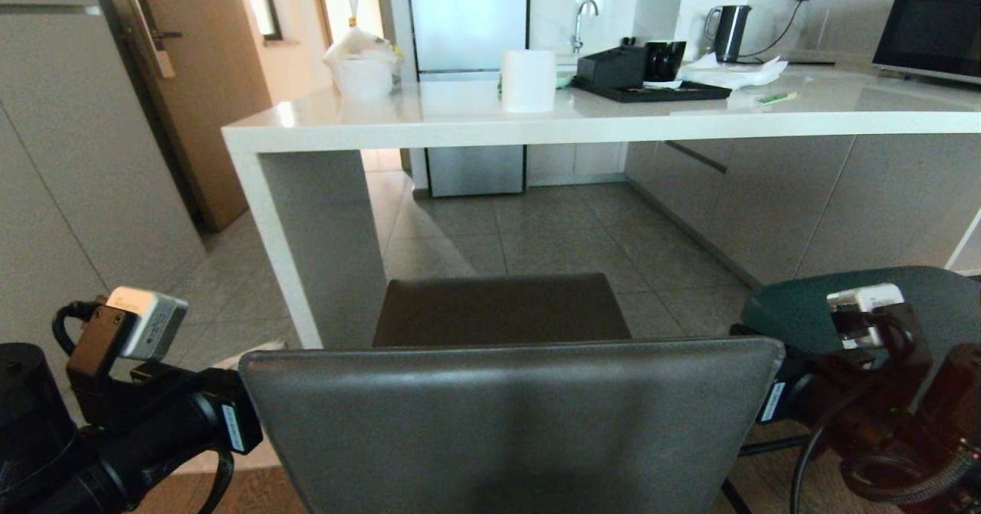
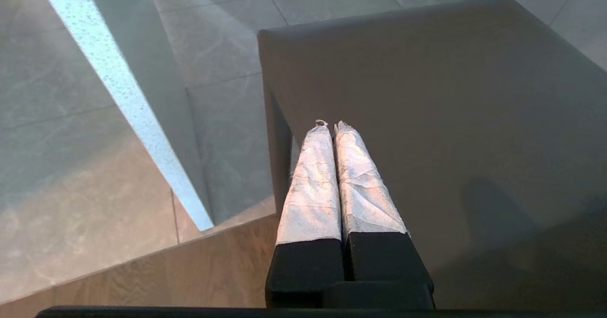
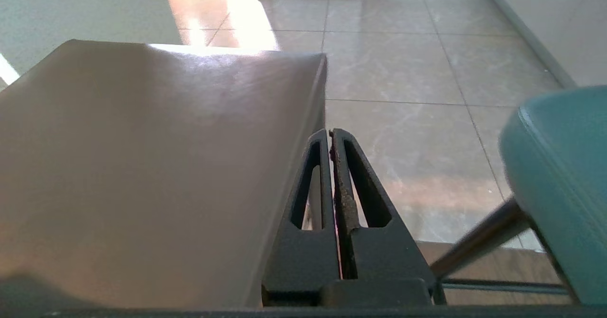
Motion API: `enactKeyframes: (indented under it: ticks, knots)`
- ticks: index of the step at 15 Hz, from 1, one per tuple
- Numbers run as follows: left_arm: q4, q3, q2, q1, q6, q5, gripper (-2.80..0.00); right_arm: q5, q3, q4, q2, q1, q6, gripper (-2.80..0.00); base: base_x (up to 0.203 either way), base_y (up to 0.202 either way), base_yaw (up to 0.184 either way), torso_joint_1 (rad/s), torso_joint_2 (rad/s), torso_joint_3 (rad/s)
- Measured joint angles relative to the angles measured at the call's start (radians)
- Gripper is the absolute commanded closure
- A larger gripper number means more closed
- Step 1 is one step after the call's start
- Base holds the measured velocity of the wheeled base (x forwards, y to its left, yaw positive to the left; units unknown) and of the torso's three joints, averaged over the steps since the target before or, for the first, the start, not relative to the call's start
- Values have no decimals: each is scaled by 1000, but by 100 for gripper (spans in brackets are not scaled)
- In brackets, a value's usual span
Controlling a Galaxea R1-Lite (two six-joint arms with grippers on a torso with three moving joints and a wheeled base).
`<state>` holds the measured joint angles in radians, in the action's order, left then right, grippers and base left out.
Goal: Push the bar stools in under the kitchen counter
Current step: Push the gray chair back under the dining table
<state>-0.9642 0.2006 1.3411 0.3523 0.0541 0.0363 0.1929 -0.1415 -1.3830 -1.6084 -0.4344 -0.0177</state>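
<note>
Head view faces the counter; wrist views closely flank the grey stool.

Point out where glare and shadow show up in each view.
Head view: window light glares off the kitchen counter; the floor beneath lies in shade. Left wrist view: a soft shadow falls on the grey stool seat beside the shut left gripper. Right wrist view: sunlight washes out the floor tiles and sheens the grey seat's far edge, near the shut right gripper.
</note>
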Motion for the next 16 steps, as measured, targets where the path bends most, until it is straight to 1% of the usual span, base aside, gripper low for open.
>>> enactKeyframes:
  ticks: [3,6,9,11,13,16]
  knots:
    - [0,8,19,18,4,2,0,2,-32,-2,-58,-41,-1,0,0,0,0,0,0,0]
    - [0,9,27,36,11,3,0,53,-63,-5,-107,-97,-2,0,0,0,0,0,0,0]
    - [-2,13,36,53,15,5,0,59,-112,-8,-134,-130,-6,0,0,0,0,0,0,0]
    - [1,21,41,60,31,2,0,63,-131,-29,-154,-141,-6,0,0,0,0,0,0,0]
    - [6,30,48,66,70,-1,0,102,-144,-75,-186,-141,-7,0,0,0,0,0,0,0]
    - [1,33,59,66,75,-1,0,114,-138,-105,-210,-135,-25,0,0,0,0,0,0,0]
